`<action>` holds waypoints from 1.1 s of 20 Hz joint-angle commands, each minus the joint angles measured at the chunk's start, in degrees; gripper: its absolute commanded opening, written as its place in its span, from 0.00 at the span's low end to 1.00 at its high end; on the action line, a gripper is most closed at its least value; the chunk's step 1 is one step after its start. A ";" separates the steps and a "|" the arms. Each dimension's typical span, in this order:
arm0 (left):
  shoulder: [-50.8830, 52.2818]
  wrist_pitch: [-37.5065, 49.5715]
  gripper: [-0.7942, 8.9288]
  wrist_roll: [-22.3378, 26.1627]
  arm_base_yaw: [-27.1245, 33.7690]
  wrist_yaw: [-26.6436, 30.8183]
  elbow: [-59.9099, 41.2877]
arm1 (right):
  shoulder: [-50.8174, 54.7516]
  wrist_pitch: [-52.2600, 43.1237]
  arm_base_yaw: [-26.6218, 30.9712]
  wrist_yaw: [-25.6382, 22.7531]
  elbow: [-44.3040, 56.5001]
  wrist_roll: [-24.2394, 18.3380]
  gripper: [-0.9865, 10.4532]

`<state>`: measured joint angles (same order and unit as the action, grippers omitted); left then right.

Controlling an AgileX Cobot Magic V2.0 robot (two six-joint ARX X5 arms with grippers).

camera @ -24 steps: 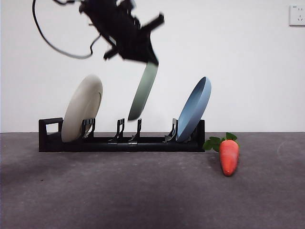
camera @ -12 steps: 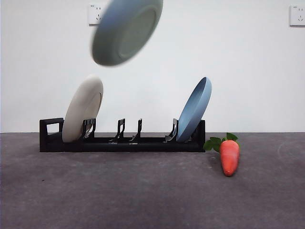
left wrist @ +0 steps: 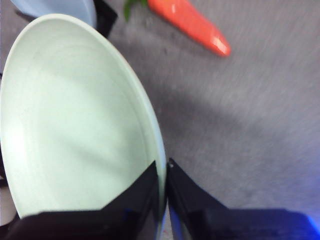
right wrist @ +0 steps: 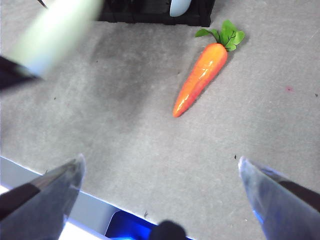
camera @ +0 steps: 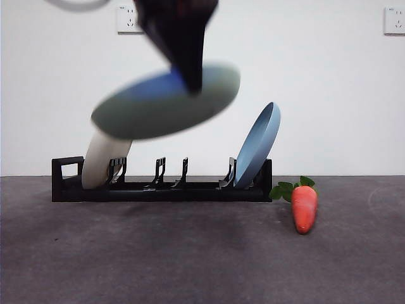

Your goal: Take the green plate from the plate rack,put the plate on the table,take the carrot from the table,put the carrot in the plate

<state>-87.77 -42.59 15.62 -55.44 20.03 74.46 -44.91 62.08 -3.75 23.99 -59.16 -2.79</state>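
Plates: 3, carrot (camera: 304, 208): 1. Left gripper (left wrist: 163, 172) clamped on green plate (left wrist: 75, 125), now tilted flatter, lower than before. Right gripper (right wrist: 160, 172) spread wide.

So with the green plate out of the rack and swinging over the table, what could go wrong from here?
The left gripper pinches the green plate only at its rim, so a fast swing could let it slip or twist. The plate hangs in the air above the table, in front of the plate rack, near the blue plate and the cream plate; a low pass might clip them. Setting it down too near the carrot could nudge it.
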 commanded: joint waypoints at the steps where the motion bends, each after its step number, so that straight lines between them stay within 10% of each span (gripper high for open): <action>1: -0.83 7.58 0.08 4.07 -1.79 2.58 -8.09 | -0.11 -0.33 -0.07 -0.07 -0.17 0.35 0.66; 15: -14.23 23.28 0.09 9.27 -3.23 2.95 -18.84 | -1.09 -0.33 -0.07 -0.11 -0.17 0.37 0.66; 19: -14.14 22.80 0.40 6.54 -3.02 2.49 -18.82 | -3.61 -0.98 -0.09 -0.11 -0.17 0.44 0.66; 22: -12.98 22.75 0.44 4.87 -3.08 2.45 -18.78 | -6.99 -3.45 -0.09 -0.15 -0.17 1.75 0.66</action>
<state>-100.05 -18.92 21.87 -58.19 24.27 56.42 -51.94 58.92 -3.75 23.94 -59.16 -1.85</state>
